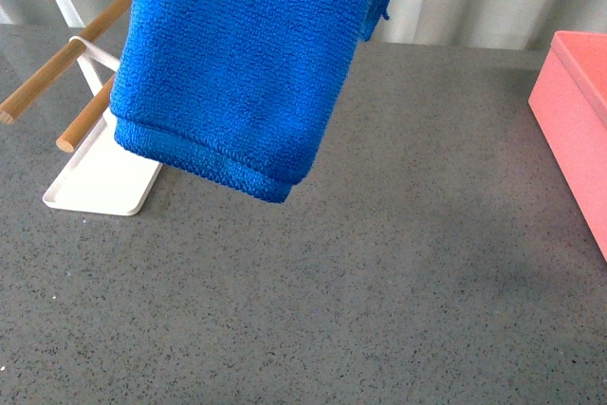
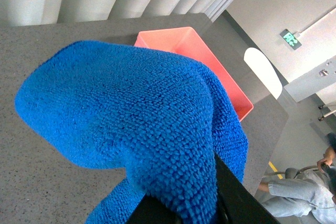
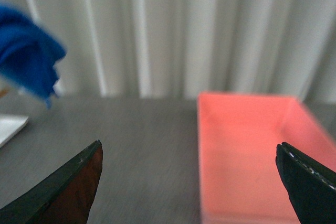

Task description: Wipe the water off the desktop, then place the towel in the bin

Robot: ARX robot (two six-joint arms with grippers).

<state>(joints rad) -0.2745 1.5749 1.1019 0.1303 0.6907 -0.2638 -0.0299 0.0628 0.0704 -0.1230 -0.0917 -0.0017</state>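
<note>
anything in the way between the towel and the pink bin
Nothing visible. The towel hangs in the air at the left, the bin sits at the right, and only bare desktop lies between them.

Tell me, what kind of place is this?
Probably an office or lab, not a home: a speckled grey desktop, pale pleated curtains behind it, and a green exit sign on the wall beyond.
</note>
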